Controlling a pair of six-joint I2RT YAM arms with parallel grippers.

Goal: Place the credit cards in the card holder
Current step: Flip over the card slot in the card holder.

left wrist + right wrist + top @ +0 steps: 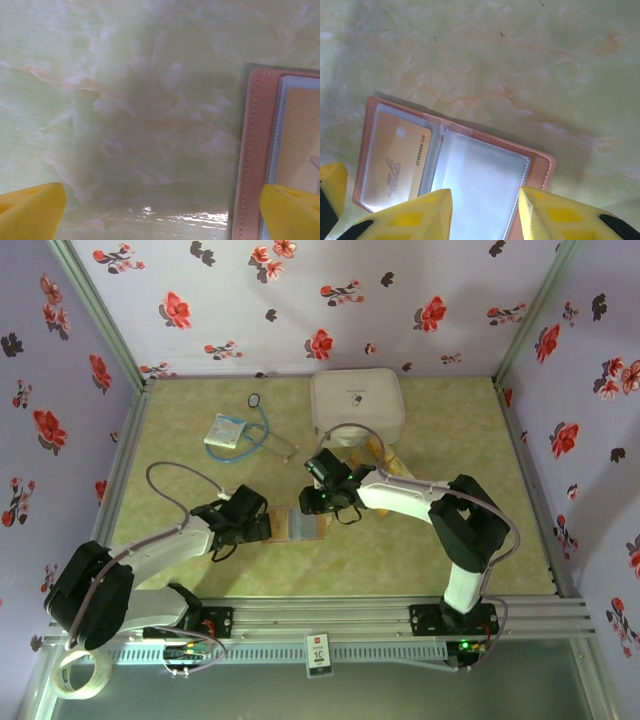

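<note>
The card holder [297, 524] lies open and flat on the green table between my two grippers. In the right wrist view, the card holder [540, 162] has a golden credit card [395, 155] in its left clear pocket, while the right pocket [480, 180] is empty. My right gripper [485, 212] hovers over that empty pocket, open, with nothing between its yellow fingers [420, 215]. My left gripper [160, 215] is wide open just left of the holder's stitched edge [252, 150]; its right fingertip [290, 210] overlaps the holder. More golden credit cards [392, 462] lie by the white case.
A large white rounded case [357, 405] stands at the back centre. A white-blue packet [227, 432] and a thin blue tube [262, 425] lie at the back left. Floral walls enclose the table on three sides. A tape roll [80, 677] sits at the near left corner.
</note>
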